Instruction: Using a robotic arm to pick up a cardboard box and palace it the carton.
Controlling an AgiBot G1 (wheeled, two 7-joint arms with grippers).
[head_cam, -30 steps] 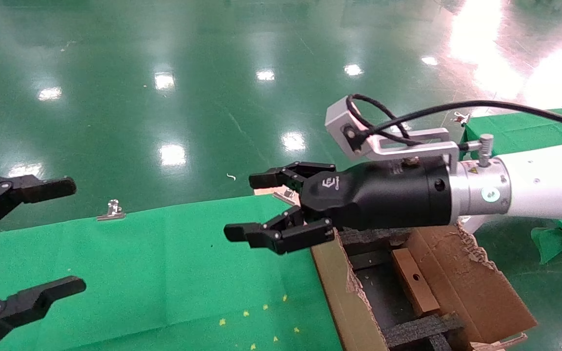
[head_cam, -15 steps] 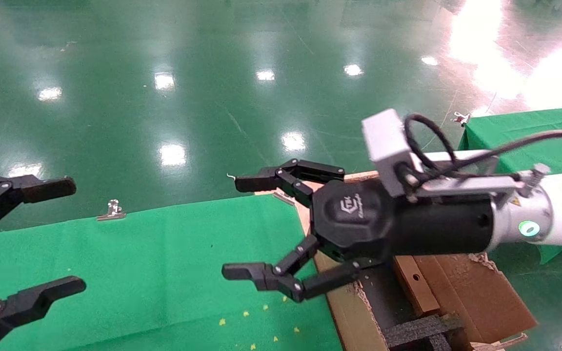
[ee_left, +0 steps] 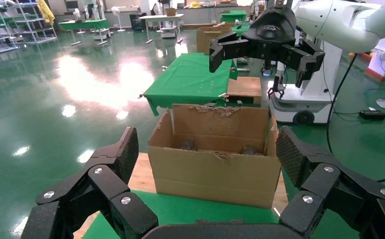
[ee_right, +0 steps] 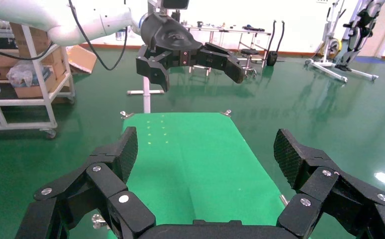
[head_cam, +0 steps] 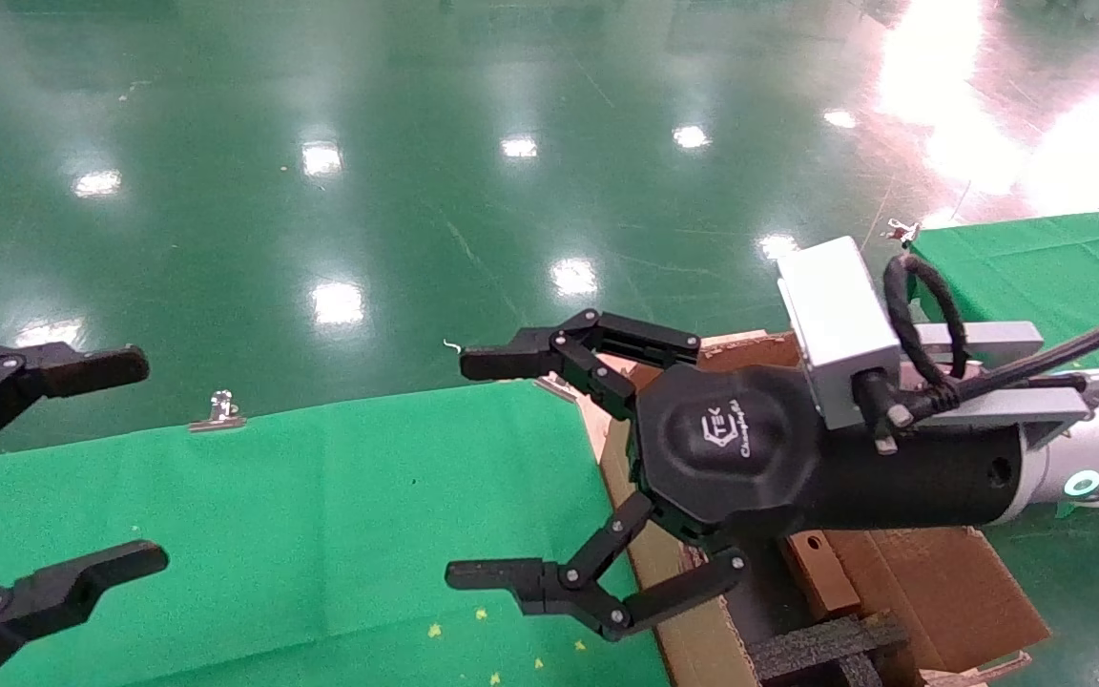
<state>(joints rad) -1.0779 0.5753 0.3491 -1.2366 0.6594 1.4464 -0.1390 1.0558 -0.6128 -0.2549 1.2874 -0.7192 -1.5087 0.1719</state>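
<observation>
Right gripper (head_cam: pixel 473 468) hangs jaws wide and empty over the desk's (head_cam: pixel 273 496) right edge.
Its black wrist hides most of the carton (head_cam: pixel 931 592) beside that edge; only a sliver of the cardboard box (head_cam: pixel 821 572) peeks out inside, against black foam (head_cam: pixel 817 649). Left gripper (head_cam: pixel 144 458), cut off at the desk's left edge, jaws wide too.

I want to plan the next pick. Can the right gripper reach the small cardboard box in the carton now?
Probably yes: the right gripper is open beside the carton, though its wrist partly hides the small cardboard box between its foam inserts.
</observation>
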